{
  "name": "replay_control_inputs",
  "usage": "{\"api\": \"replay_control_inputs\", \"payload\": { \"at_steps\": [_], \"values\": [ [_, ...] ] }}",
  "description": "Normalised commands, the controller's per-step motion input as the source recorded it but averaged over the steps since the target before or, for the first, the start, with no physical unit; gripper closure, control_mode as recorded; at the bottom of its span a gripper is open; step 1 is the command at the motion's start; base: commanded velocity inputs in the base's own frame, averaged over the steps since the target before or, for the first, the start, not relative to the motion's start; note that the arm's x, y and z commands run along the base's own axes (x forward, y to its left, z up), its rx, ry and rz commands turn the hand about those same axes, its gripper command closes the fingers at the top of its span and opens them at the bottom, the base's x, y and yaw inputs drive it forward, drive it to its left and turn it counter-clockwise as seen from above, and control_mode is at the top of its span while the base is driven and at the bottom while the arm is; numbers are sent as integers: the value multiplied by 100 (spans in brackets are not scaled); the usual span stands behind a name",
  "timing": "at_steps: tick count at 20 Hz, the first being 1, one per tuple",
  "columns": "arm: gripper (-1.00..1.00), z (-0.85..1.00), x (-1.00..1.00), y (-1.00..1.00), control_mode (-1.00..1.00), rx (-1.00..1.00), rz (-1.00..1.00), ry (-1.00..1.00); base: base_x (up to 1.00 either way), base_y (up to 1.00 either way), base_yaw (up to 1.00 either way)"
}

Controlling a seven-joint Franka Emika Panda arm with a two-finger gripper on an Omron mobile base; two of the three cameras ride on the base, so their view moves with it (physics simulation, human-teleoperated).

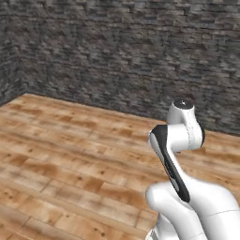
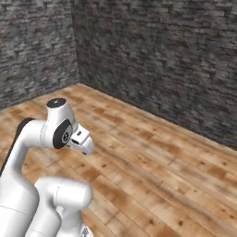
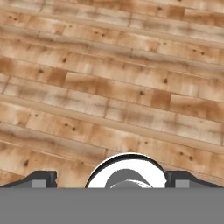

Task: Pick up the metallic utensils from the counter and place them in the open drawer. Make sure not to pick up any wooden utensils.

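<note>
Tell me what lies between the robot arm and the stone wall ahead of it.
Bare wooden floor and nothing else, in both base views, runs from the arm to the stone wall. The hand view shows floor planks beyond the open gripper.

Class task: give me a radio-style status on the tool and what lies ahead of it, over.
Tool open, holding nothing. Wooden floor below it. Stone wall ahead. Nothing blocking the arm.

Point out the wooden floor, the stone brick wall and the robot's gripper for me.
wooden floor [image 1: 70, 154]: left base view, on a bare plank.
stone brick wall [image 2: 162, 60]: right base view, on the dark bricks.
gripper [image 3: 111, 179]: hand view, midway between the two dark fingertips, which stand wide apart.
</note>
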Motion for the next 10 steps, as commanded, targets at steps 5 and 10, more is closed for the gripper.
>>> {"api": "replay_control_inputs", "payload": {
  "at_steps": [5,10],
  "values": [
    [-100,0,0,0,100,0,0,0,56,0,-69],
    [-100,0,0,0,100,0,0,0,64,0,-70]
  ]
}}
